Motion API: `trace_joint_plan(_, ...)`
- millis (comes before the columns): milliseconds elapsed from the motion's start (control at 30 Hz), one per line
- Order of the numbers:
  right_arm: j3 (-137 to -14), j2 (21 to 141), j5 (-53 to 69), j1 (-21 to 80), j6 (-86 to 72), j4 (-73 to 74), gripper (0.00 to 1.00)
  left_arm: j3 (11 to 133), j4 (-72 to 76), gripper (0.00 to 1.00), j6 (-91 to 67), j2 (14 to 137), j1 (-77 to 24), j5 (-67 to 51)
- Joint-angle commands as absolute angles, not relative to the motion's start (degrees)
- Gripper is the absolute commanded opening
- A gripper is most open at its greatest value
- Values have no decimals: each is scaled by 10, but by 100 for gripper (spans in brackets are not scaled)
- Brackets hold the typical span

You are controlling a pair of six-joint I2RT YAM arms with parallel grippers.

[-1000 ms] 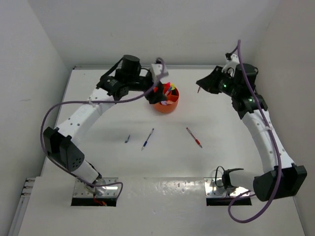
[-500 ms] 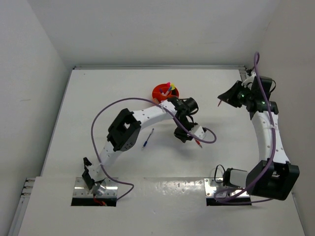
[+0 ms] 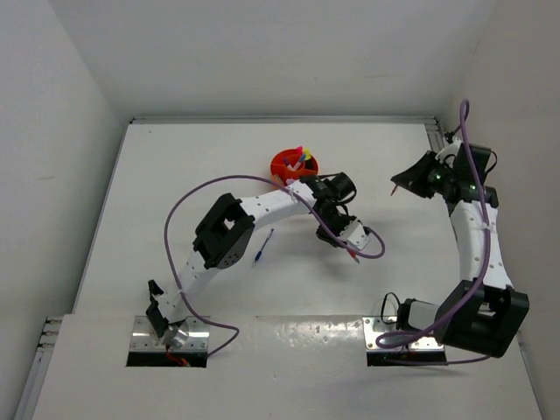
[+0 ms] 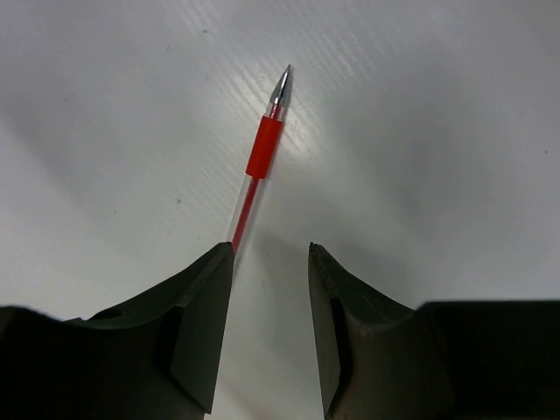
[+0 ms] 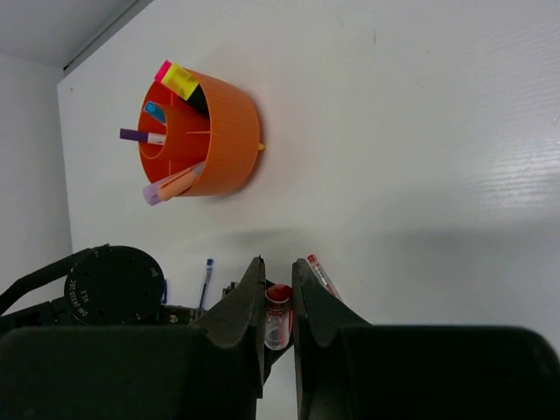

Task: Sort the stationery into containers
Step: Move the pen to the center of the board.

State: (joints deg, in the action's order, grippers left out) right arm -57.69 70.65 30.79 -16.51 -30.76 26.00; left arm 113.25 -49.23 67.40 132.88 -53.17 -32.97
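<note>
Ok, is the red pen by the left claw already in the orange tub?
No, the red pen lies flat on the white table, its tip pointing away from the left claw.

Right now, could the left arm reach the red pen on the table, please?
Probably yes: the left gripper sits at the red pen, jaws apart, nothing blocking. The pen runs under one finger, not in the gap, so a sideways shift looks needed.
</note>
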Motion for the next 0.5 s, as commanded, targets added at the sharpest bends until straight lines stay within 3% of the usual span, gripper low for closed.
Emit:
trace_joint_plan(0, -580, 694, 332, -174, -301, 242, 0, 1143, -468, 47, 695, 1338, -532, -345)
trace_joint_plan(333, -579, 695, 352, -199, -301, 242, 0, 1294, -543, 48, 701, 1437, -519, -365)
trace_joint_plan(467, -583, 699, 358, -207, -304, 243, 0, 1296, -595, 46, 727, 1441, -521, -348)
